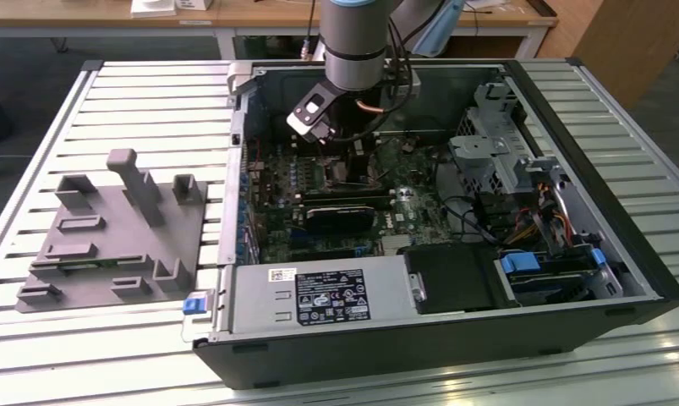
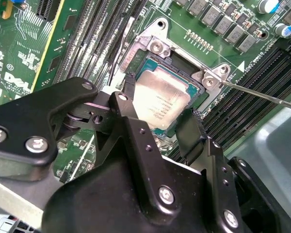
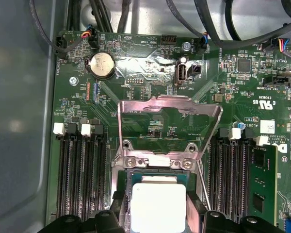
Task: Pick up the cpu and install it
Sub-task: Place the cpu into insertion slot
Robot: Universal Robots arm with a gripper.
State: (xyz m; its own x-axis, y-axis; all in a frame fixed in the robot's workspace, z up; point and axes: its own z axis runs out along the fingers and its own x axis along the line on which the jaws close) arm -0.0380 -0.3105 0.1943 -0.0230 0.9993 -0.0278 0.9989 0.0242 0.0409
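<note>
- grey fixture [image 1: 113, 237] on counter [image 1: 46, 338], exterior view's left
- open computer case [image 1: 429, 338] to its right, arm reaching in
- hand [image 2: 157, 109] open above cpu [image 2: 161, 99], fingers [image 2: 128, 92] toward opposite edges
- cpu sits in motherboard socket [image 2: 155, 46], socket lid [image 3: 167, 121] raised

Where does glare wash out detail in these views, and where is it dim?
First wrist view: the cpu top blows out to blank white; second wrist view: the cpu shows only soft sheen; exterior view: the slatted table glares, the computer case interior is dim.
</note>
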